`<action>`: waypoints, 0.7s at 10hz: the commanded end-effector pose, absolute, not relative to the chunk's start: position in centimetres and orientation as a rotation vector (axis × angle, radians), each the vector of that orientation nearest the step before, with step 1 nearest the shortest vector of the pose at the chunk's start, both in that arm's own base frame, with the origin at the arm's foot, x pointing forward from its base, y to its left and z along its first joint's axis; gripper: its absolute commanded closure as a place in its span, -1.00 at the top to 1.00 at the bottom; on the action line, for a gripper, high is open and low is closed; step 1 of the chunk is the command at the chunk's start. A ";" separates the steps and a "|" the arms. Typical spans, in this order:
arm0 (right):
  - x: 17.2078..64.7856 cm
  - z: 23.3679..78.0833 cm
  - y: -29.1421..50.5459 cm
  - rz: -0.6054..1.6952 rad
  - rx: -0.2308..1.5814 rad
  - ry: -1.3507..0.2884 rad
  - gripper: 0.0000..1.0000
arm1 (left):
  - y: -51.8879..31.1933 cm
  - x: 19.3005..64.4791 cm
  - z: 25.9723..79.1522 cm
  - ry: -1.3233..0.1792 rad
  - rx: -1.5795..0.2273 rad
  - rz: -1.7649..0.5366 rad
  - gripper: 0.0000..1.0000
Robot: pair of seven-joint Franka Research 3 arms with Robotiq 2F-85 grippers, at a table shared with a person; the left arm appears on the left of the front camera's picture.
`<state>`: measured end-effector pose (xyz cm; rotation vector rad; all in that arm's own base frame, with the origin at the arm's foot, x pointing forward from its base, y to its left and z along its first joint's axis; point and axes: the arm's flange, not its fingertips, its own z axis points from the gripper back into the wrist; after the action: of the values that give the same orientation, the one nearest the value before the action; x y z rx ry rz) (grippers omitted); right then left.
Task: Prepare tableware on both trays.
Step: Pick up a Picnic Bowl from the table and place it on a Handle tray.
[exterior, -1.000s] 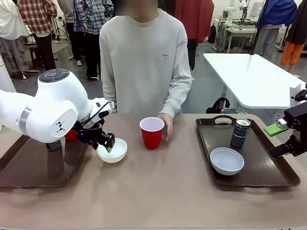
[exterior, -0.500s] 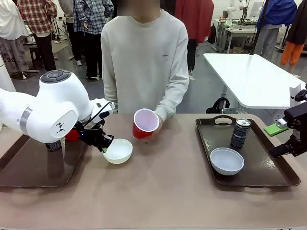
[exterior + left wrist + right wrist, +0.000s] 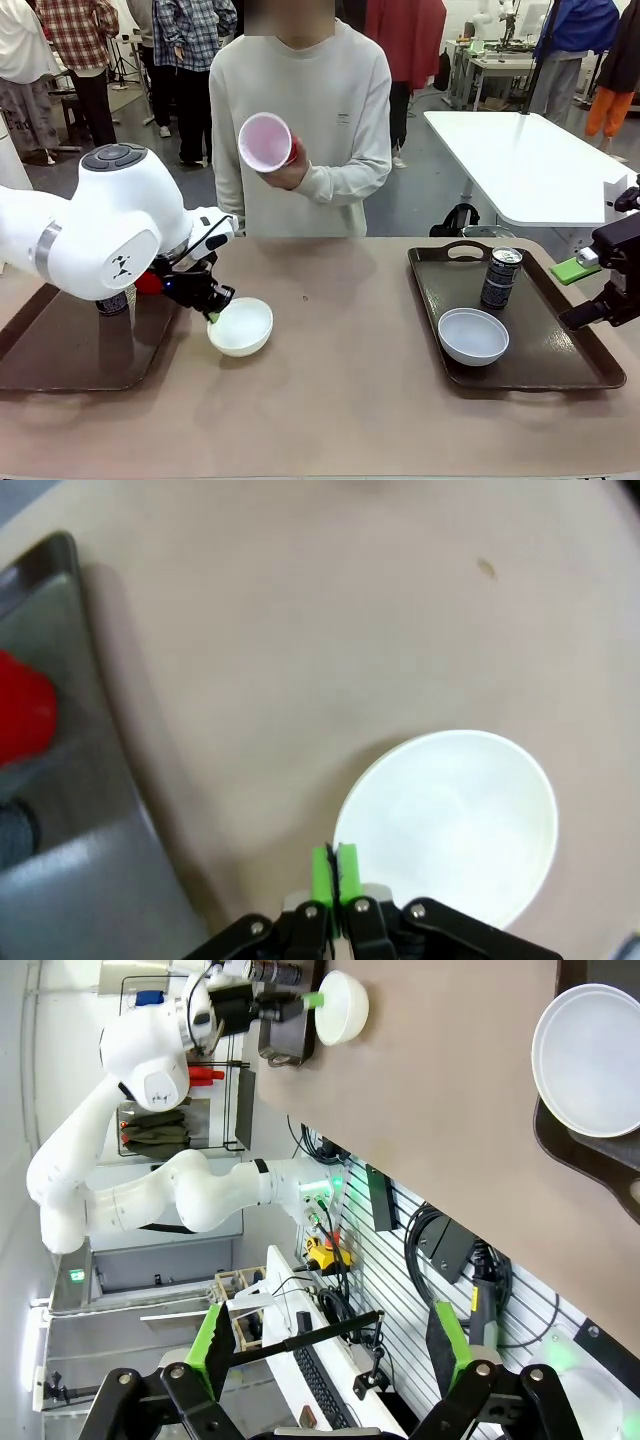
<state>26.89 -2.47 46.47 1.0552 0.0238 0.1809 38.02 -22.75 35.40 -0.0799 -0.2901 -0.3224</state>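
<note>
Beige desk, a tray at each side edge. Left gripper pinches the rim of a white bowl beside the left tray, apparently lifted slightly. Next: carry it onto that tray. Right gripper idles, jaws apart.

2 trays are set on the counter, the left tray at the left end and the right tray at the right end. On the right tray, a can is placed behind a bowl. Between the trays, just beside the left tray, a second bowl is found tilted. A cup is held by the person's hand above the counter's far side.
</note>
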 end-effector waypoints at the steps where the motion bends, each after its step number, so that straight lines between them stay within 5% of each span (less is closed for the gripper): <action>1: 26.8 46.3 -2.3 0.195 1.089 0.011 1.00 | -16.9 29.4 40.3 -0.302 -0.070 -0.410 -1.00; 7: 26.8 46.3 -2.3 0.195 1.089 0.011 1.00 | -15.8 29.1 39.4 -0.304 -0.049 -0.389 -1.00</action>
<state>26.90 -2.46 46.47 1.0555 0.0246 0.1816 32.34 -18.29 42.74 -0.0317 -0.2977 -0.3848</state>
